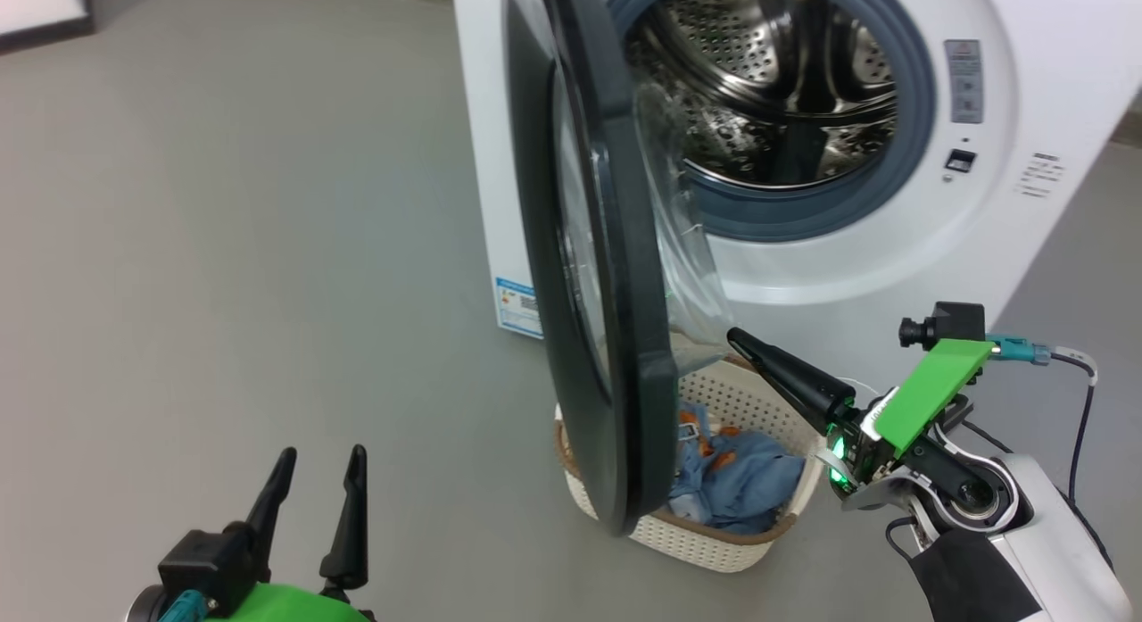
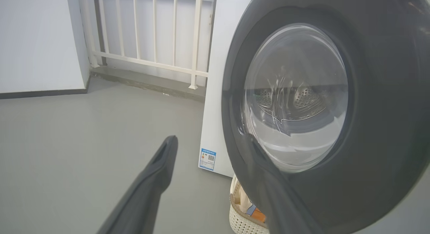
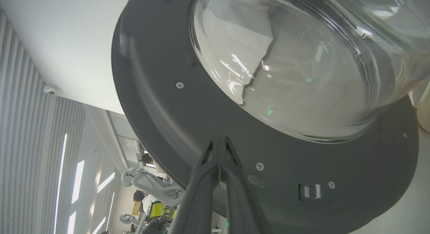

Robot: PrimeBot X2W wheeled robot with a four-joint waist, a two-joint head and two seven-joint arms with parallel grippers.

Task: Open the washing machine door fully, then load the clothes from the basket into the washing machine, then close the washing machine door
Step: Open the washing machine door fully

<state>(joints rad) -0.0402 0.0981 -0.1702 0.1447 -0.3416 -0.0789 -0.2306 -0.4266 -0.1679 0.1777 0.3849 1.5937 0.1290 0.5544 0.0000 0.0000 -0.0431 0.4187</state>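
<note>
One washer (image 1: 892, 247) stands on the floor. The door (image 1: 616, 336) is partly open, edge-on above the basket (image 1: 714, 542). The basket sits just before the washer with the clothes (image 1: 749, 479) heaped inside. Right gripper (image 1: 733, 336) clenched and empty, tips at the door's inner face; contact unclear. Left gripper (image 1: 323, 452) released, well left of the door.

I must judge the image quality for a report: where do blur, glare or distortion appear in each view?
Head view: soft even light, mostly sharp, no hard shadows. Left wrist view: the left fingers are out of focus; the door glass warps the drum behind it. Right wrist view: white glare streaks on the door glass; the wide lens bends the wall slats.
</note>
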